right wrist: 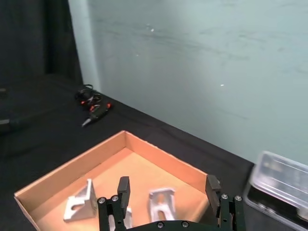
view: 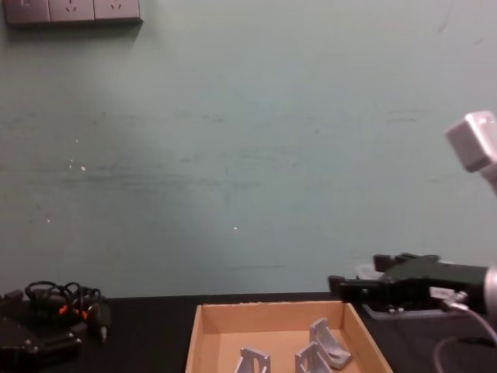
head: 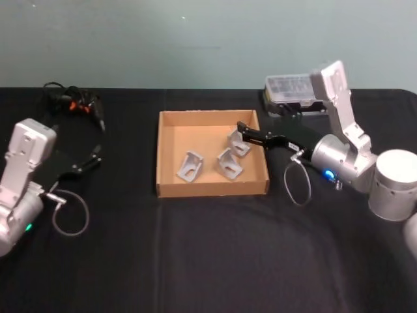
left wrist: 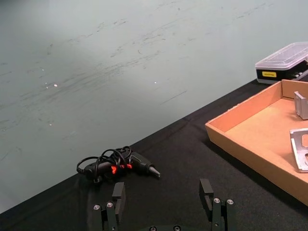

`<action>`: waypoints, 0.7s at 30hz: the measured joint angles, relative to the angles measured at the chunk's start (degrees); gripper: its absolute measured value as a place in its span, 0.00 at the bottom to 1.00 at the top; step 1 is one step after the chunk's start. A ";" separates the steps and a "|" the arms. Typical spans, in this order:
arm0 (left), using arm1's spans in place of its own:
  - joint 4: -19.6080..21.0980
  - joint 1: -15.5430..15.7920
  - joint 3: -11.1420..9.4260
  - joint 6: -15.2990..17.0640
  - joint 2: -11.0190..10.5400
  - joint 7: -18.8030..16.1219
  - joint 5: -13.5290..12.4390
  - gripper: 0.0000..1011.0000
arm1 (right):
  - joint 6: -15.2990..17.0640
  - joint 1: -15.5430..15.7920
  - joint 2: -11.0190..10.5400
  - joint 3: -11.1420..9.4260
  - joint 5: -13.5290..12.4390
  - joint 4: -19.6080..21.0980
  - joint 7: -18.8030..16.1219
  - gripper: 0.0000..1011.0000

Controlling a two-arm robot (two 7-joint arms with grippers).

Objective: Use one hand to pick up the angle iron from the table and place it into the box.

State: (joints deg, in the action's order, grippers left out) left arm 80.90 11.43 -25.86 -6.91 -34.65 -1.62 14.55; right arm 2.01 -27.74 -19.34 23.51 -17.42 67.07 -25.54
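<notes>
The tan cardboard box [head: 212, 189] sits mid-table on the black table [head: 208, 261]. Three grey angle irons lie inside it: one to the left [head: 189, 165], one in the middle [head: 229, 163] and one at the far right [head: 238, 141]. My right gripper [head: 242, 130] hovers over the box's right side, above that far-right angle iron. In the right wrist view it [right wrist: 168, 192] is open with nothing between its fingers, and the angle irons [right wrist: 79, 204] [right wrist: 161, 204] lie below it. My left gripper [left wrist: 162, 192] is open and empty, resting low at the table's left [head: 94, 156].
A small black case with a clear lid [head: 290, 88] stands behind the right arm at the back right. A black cable bundle with orange bits [head: 71, 101] lies at the back left. The table's front is bare black cloth.
</notes>
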 joint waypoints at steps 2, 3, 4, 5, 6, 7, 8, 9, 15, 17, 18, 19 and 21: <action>0.00 0.00 0.00 0.00 0.00 0.00 0.00 1.00 | -0.11 1.42 -0.74 -0.78 0.01 1.67 0.78 0.99; 0.00 0.00 0.00 0.00 0.00 0.00 0.00 1.00 | -0.19 2.13 -1.03 -1.17 0.00 2.32 1.15 0.99; 0.01 0.00 0.00 0.00 0.00 0.00 0.00 1.00 | -0.32 3.56 -1.63 -2.00 -0.04 3.70 1.84 0.99; 0.00 0.00 0.00 0.00 0.00 0.00 0.00 1.00 | -0.44 5.05 -2.15 -2.89 -0.12 4.95 2.65 0.99; 0.00 0.00 0.00 0.00 0.00 0.00 0.00 1.00 | -0.44 5.05 -2.15 -2.89 -0.12 4.95 2.65 0.99; 0.00 0.00 0.00 0.00 0.00 0.00 0.00 1.00 | -0.53 6.53 -2.63 -3.71 -0.15 6.15 3.34 0.99; 0.00 0.00 0.00 0.00 0.00 0.00 0.00 1.00 | -0.62 7.18 -2.86 -4.13 -0.15 6.61 3.68 0.99; 0.00 0.00 0.00 0.00 0.00 0.00 0.00 1.00 | -0.76 7.87 -3.09 -4.59 -0.14 7.05 3.98 0.99; 0.00 0.00 0.00 0.00 0.00 0.00 0.00 1.00 | -2.27 11.87 -3.64 -7.13 -0.17 8.35 5.47 0.99; 0.00 0.00 0.00 0.01 0.00 0.00 0.00 1.00 | -2.63 12.50 -3.61 -7.53 -0.23 8.34 5.57 0.99; 0.00 0.00 0.00 0.00 0.00 0.00 0.00 1.00 | -2.63 12.45 -3.60 -7.50 -0.23 8.34 5.57 0.99; 0.00 0.00 0.00 0.00 0.00 0.00 0.00 1.00 | -2.63 12.36 -3.61 -7.51 -0.23 8.34 5.58 0.99; 0.00 0.00 0.01 0.00 0.00 0.00 0.00 1.00 | -2.63 12.26 -3.60 -7.38 -0.22 8.33 5.56 0.99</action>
State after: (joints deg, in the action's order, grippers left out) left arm 80.90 11.44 -25.86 -6.91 -34.65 -1.62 14.55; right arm -0.62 -15.48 -22.94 16.13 -17.64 75.40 -19.98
